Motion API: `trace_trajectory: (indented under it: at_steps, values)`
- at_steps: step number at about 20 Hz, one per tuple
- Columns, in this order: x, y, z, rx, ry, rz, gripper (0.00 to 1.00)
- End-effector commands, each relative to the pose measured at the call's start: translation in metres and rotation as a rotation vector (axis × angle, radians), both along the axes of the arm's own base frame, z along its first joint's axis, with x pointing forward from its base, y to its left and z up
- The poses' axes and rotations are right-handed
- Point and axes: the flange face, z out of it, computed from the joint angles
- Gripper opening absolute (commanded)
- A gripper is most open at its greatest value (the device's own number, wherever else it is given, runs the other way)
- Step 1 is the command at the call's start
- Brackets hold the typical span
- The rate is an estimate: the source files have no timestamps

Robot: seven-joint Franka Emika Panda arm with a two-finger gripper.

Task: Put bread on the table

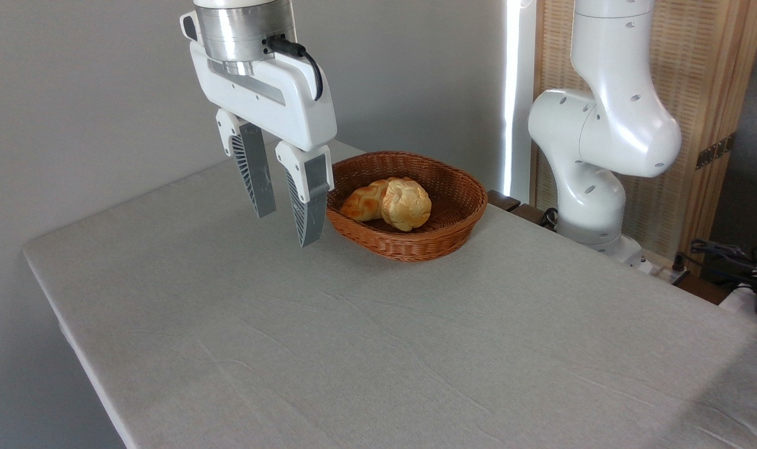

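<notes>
My pincer (286, 227) hangs in the upper left of the frame, fingers pointing down and standing apart with nothing between them. Its tips are in the air above the bench (378, 349), not touching the cloth. The nearer finger (308, 202) overlaps the left rim of the basket (416, 240) in the picture; I cannot tell whether it is in front of the rim or just beside it.

The bread (406, 204) lies to the right of my pincer, at about the height of the fingertips in the frame, and it is apart from them. It sits inside the basket, near the middle, its cracked golden-yellow crust facing up.

The basket is brown wicker, oval, and rests on the bench toward the upper middle of the frame, near the far edge. It holds two things: the bread and a loaf (363, 201), braided and golden-brown, which lies at the bread's left and touches it. The loaf is the one closer to my pincer. Part of the loaf is hidden behind the bread.

The bench cloth is light grey-beige and slightly wrinkled. My arm's base (593, 206) stands at the right of the frame, behind the bench's far edge.
</notes>
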Motion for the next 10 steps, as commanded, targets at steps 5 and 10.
trace_trajectory:
  at_steps: [5, 10]
  values:
    - [0.011, -0.009, -0.015, -0.021, 0.045, -0.002, 1.0]
    - [0.01, -0.015, -0.013, -0.018, 0.039, -0.016, 1.0]
